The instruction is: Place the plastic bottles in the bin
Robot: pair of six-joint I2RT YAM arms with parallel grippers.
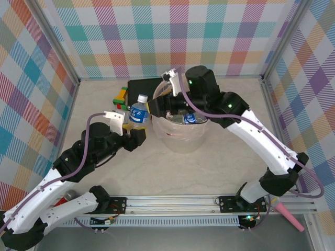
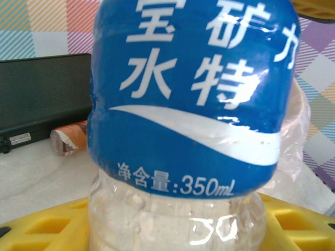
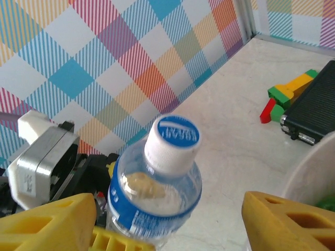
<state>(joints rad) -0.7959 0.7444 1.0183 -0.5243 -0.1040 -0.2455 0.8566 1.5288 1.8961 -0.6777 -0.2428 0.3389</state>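
Checked walls (image 1: pixel 157 36) behind, left gripper (image 1: pixel 135 124) pinching the blue-labelled bottle (image 1: pixel 138 111) should clear the rim of the bin (image 1: pixel 180 145) before releasing; right gripper (image 3: pixel 167 230) spread.

One upright bottle (image 1: pixel 138 111), one orange-labelled bottle (image 2: pixel 70 137), one bottle (image 1: pixel 189 119) inside one bin (image 1: pixel 180 141), one black box (image 1: pixel 144 85), three blocks (image 3: pixel 287 93).

bottle (image 2: pixel 172 219) | blue label (image 2: pixel 193 130) | white print: 宝矿力 / 水特 | lower line: 净含量:350mL

Left gripper (image 2: pixel 167 228) part shut, right gripper (image 3: pixel 167 224) wide.
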